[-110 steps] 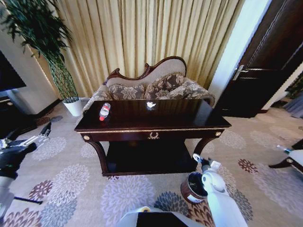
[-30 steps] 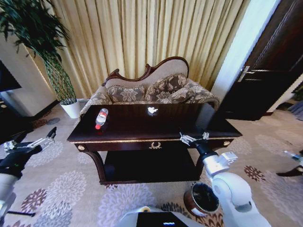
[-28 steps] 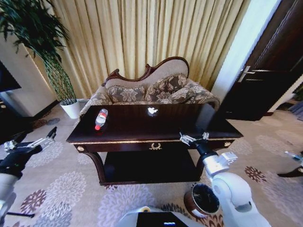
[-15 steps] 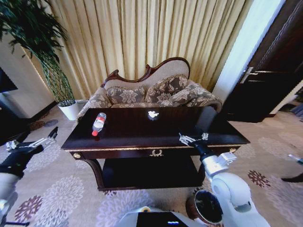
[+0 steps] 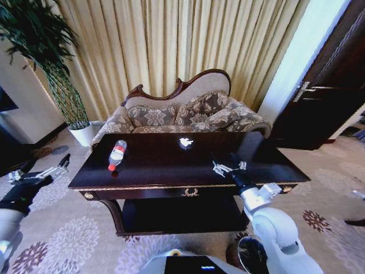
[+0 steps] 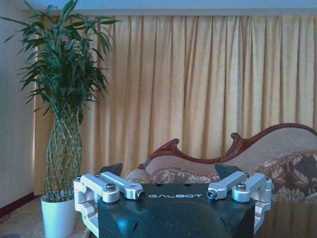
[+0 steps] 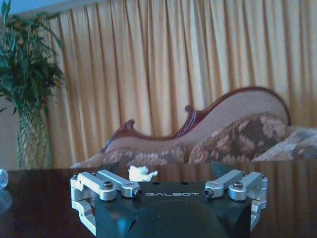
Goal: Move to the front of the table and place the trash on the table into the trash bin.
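Right hand (image 5: 227, 168) is held released, low over the bench (image 5: 171, 171), lined up with the white scrap (image 5: 185, 141) beyond it. Bottle (image 5: 117, 153) lies far left; left hand (image 5: 57, 166) is parked released off the bench's left end.

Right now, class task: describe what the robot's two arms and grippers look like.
The right arm is glossy white and rounded; the left arm is black near the wrist. The right gripper and left gripper have silver metal linkages on black bodies marked GALBOT.

Daylight enters through the curtains (image 5: 171, 51), and a bright strip of white wall stands beyond the right claw (image 5: 227, 167). The glossy bench (image 5: 165, 162) shows glare ahead of that claw. Head view bends at edges; wrist views are dim.
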